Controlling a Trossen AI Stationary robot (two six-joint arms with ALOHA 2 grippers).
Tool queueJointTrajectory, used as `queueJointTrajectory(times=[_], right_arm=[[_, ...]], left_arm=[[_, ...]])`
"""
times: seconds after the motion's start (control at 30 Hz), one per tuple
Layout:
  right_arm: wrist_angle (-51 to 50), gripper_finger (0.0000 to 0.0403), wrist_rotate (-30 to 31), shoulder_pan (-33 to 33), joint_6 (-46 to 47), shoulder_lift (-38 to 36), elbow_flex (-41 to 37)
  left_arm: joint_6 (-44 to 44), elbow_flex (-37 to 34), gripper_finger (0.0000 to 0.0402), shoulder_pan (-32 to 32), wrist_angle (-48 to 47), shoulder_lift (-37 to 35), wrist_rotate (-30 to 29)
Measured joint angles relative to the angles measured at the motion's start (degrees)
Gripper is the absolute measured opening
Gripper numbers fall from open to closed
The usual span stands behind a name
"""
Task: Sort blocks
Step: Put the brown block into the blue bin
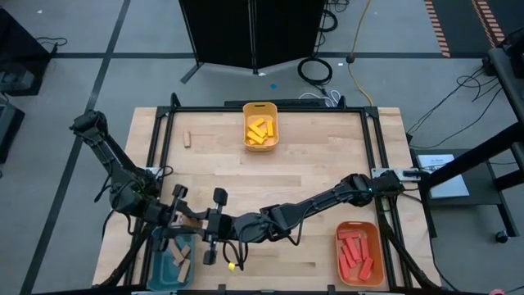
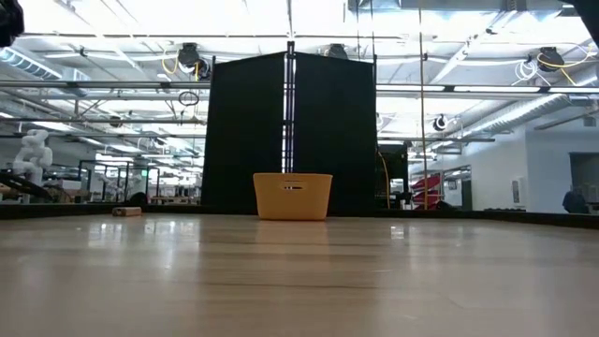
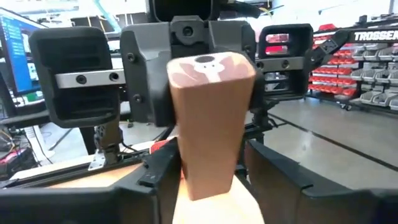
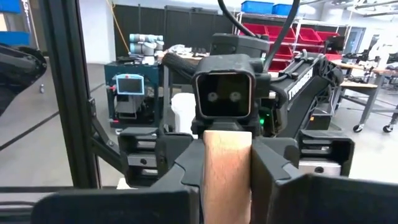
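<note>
Two pincers meet at the bench's near-left, above the teal tray (image 1: 170, 266). The right pincer (image 1: 214, 223) is clenched on a tan wooden block (image 4: 227, 177), its far end pushed between the left pincer's (image 1: 174, 215) fingers, which flank it; whether they grip it I cannot tell. More tan blocks (image 1: 183, 260) lie in the teal tray. Yellow blocks (image 1: 259, 132) fill the yellow tray (image 1: 246, 111) at the far middle, red blocks (image 1: 356, 252) the orange tray (image 1: 376, 244) near right. One tan block (image 1: 187, 138) lies alone far left.
</note>
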Motion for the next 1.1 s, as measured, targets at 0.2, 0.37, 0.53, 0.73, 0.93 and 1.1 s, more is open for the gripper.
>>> queueJointTrajectory(times=[0.2,0.37,0.53,0.73,0.93,1.1], right_arm=[[-0.3,0.0043,-0.1,0.1,0.0,0.0,0.0],[-1.3,0.0054,-0.9,0.1,-1.6,0.0,0.0],[-1.7,0.0105,-1.1,-0.1,-2.9,-0.1,0.0],[-9.8,0.0178,-0.8,-0.1,-6.7,-3.1,0.0],[-23.9,0.0210,-0.1,0.3,1.0,-7.7,0.0],[-33.1,0.0209,0.1,1.2,8.0,-8.9,0.0]], left_arm=[[-0.5,0.0,0.0096,0.0,0.0,0.0,-0.2],[-0.3,0.0,0.0089,0.0,-0.4,0.0,-0.2],[-0.5,0.1,0.0089,0.0,-0.6,0.0,-0.8],[-4.0,1.7,0.0089,-1.2,-4.9,-1.4,-2.2],[-26.5,4.5,0.0089,-2.4,-26.4,-6.8,-3.7],[-60.2,5.6,0.0089,-2.4,-44.3,-8.3,4.6]])
